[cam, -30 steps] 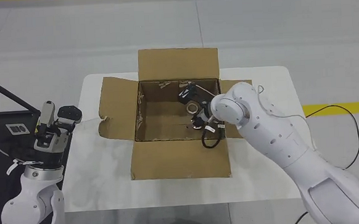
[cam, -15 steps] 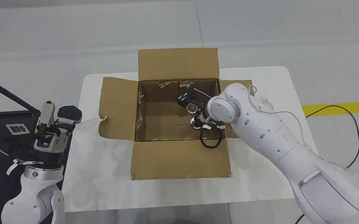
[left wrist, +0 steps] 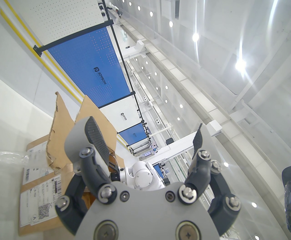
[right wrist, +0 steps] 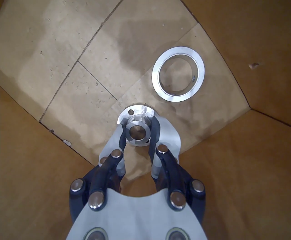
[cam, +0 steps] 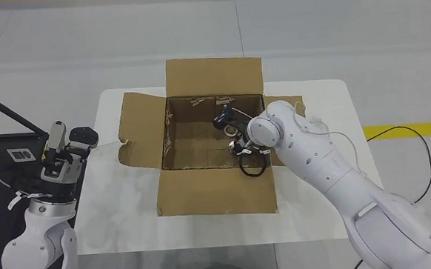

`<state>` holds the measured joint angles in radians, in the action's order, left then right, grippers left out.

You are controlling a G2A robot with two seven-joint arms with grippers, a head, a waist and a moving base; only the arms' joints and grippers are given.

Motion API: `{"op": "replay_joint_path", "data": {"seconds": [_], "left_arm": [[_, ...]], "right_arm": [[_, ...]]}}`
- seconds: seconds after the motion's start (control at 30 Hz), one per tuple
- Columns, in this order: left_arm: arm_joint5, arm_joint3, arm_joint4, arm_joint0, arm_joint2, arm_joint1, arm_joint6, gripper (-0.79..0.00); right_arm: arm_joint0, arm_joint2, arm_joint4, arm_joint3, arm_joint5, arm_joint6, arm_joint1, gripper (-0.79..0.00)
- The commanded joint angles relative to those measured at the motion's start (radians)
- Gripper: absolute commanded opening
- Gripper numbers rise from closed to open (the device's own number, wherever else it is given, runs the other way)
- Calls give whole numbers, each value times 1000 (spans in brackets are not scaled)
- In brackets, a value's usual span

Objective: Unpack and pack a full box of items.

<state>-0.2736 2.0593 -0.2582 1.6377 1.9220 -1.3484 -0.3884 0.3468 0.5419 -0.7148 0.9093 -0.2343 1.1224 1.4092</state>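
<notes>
At the far left, beyond the edge of the white tabletop (cam: 120,214), the left hand (left wrist: 145,127) points upward with its two ribbed fingers (left wrist: 96,138) spread wide and nothing between them. It sits well apart from the cardboard box (cam: 215,192), above a black surface (cam: 2,159) beside the tabletop. From this wrist, the box's near side shows white printed labels and a flap with a torn edge.

The box stands in the middle of the tabletop with all four flaps folded outward. The far flap is upright and the others are splayed flat or nearly flat. Its floor is made of overlapping brown flaps.

From the right, the right arm bends over the box's right flap and reaches down inside, to the right of the middle. A black cable (cam: 252,168) loops from the wrist over the box opening. The right hand (right wrist: 139,127) is pinched on a flanged metal bushing (right wrist: 137,133), with one finger pressed on each side of its raised hub. The round flange lies under the fingertips and has a small hole near its rim. Whether the bushing rests on the box floor or is lifted just off it cannot be told.

Just beyond the bushing and apart from it, a plain metal ring (right wrist: 177,96) lies flat on the box floor, near the corner where two walls meet.
</notes>
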Motion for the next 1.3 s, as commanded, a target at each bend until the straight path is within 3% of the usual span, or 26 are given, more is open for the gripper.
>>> {"op": "replay_joint_path", "data": {"seconds": [0.0,0.13,0.37,0.6,0.97,1.17,1.27], "left_arm": [[0,0,0,0,0,0,0,0],[0,0,0,0,0,0,0,0],[0,0,0,0,0,0,0,0],[0,0,0,0,0,0,0,0],[0,0,0,0,0,0,0,0],[0,0,0,0,0,0,0,0],[0,0,0,0,0,0,0,0]], "right_arm": [[0,1,-3,-8,-2,-2,3,-597],[-1,6,-6,-18,-6,-7,7,-785],[-3,66,36,8,-39,-42,-4,-785],[47,217,154,156,-134,-89,-54,-785],[303,591,408,571,-339,-159,-165,-785],[430,736,532,703,-434,-206,-199,-785],[472,799,515,743,-422,-193,-215,-785]]}}
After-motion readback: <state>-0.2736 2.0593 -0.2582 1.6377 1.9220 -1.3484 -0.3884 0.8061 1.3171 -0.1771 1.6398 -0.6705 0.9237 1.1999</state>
